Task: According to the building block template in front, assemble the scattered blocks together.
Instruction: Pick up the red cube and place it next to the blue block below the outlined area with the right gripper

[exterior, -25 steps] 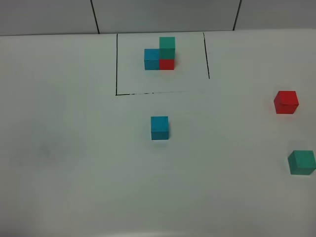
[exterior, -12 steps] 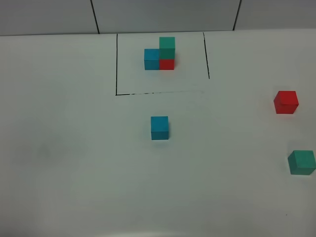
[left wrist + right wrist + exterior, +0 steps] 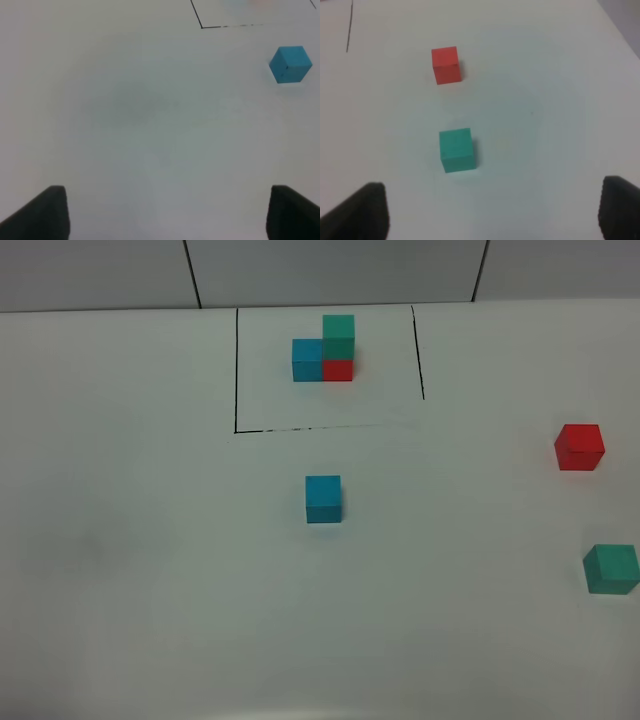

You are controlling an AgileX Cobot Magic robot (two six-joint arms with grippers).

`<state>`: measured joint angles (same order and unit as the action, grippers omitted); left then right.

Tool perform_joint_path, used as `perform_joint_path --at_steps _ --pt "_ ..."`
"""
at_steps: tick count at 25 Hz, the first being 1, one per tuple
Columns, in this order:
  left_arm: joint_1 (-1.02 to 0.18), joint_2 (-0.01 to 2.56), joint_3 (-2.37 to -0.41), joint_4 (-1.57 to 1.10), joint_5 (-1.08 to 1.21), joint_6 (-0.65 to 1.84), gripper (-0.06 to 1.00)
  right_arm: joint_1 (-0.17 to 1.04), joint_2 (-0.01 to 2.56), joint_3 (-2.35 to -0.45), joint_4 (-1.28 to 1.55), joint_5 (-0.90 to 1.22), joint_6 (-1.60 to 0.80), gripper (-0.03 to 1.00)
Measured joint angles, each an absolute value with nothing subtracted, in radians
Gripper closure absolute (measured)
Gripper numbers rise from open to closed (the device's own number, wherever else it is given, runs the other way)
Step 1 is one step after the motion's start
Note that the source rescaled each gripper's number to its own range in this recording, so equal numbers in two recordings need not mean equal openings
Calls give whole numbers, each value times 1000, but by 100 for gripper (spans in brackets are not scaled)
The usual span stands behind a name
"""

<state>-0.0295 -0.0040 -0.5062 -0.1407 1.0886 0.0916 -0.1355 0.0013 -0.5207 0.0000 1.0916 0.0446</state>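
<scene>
The left claw (image 3: 165, 215) stands wide apart, holding nothing; the blue cube (image 3: 291, 64) lies well ahead of it, toward the other arm's side; the right claw (image 3: 492, 210) is likewise spread and empty; the teal-green cube (image 3: 456, 150) sits just ahead of it, the red cube (image 3: 446, 65) beyond; the framed template (image 3: 325, 350) stands past the blue cube.

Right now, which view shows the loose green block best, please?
Right wrist view: the loose green block sits whole, large, near centre. Exterior high shows it small at the right edge; left wrist misses it.
</scene>
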Motion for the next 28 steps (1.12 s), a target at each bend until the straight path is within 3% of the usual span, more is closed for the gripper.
perform_joint_path --at_steps 28 --pt "-30 -3 -506 -141 1089 91 -3 -135 8 -521 -7 1092 72 25"
